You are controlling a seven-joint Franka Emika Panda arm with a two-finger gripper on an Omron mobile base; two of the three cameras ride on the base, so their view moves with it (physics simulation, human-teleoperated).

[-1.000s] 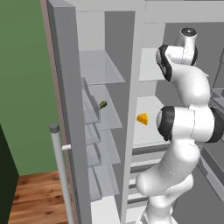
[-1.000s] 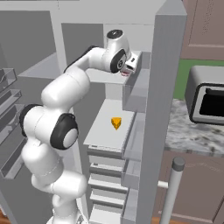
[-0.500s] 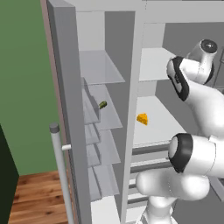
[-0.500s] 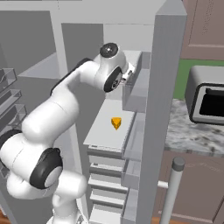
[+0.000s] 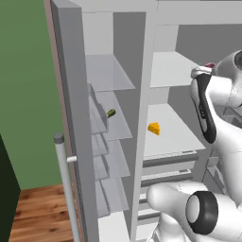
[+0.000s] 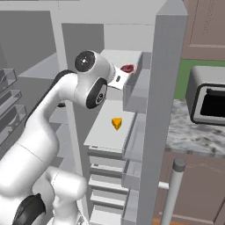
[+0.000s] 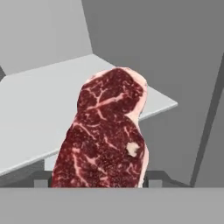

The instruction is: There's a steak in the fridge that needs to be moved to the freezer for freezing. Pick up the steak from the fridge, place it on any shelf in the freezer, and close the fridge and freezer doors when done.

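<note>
The steak (image 7: 107, 131), a dark red marbled slab, stands up between my gripper's (image 7: 98, 181) two dark finger tips, which are shut on its lower end. Behind it lies the white upper shelf (image 7: 30, 109) of the fridge. From the right base view, the gripper (image 6: 124, 72) holds the steak (image 6: 128, 68) just above the front of that upper shelf (image 6: 115, 56), inside the open fridge. The left base view catches the steak (image 5: 210, 65) peeking past my arm. The freezer's translucent shelves (image 5: 106, 75) stand to the left, with both doors open.
A yellow cheese wedge (image 6: 116, 123) sits on the middle fridge shelf, with drawers below. A small green vegetable (image 5: 111, 113) lies on a freezer shelf. The open freezer door (image 5: 71, 118) stands left, the open fridge door (image 6: 160, 110) right, its bins beside my hand. A microwave (image 6: 206, 101) sits on the counter.
My arm's elbow and upper links have swung nearer the cameras. The hand with the steak has stayed by the upper fridge shelf, drawn back only slightly.
</note>
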